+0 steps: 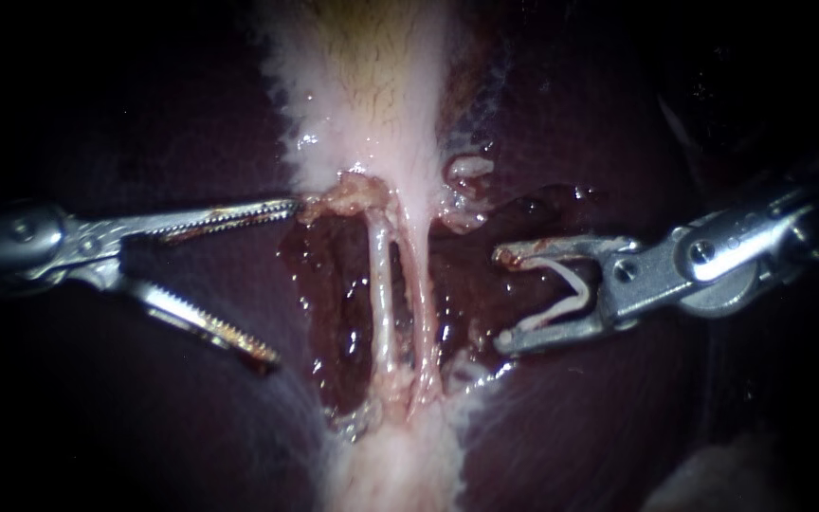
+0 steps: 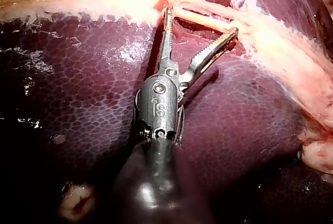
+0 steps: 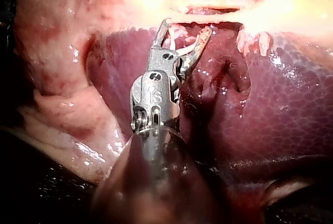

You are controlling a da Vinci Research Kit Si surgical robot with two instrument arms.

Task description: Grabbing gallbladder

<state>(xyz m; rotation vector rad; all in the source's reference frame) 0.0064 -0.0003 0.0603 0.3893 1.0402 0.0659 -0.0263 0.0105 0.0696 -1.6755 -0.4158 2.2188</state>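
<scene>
Steel left instrument [image 1: 277,282]: pincer released and spread wide, its upper toothed half touching the ragged lower edge of the gallbladder [image 1: 372,104]. Right instrument [image 1: 501,298]: pincer grasping a white clip [image 1: 561,289], near the two tubes [image 1: 383,284]. Beyond these, the gallbladder lies as a pale band on the dark liver [image 1: 561,417]. It appears soft, wet and slippery, and probably thin-walled. A broad, gentle bite on the thick fringe above the tubes seems the safest hold.
</scene>
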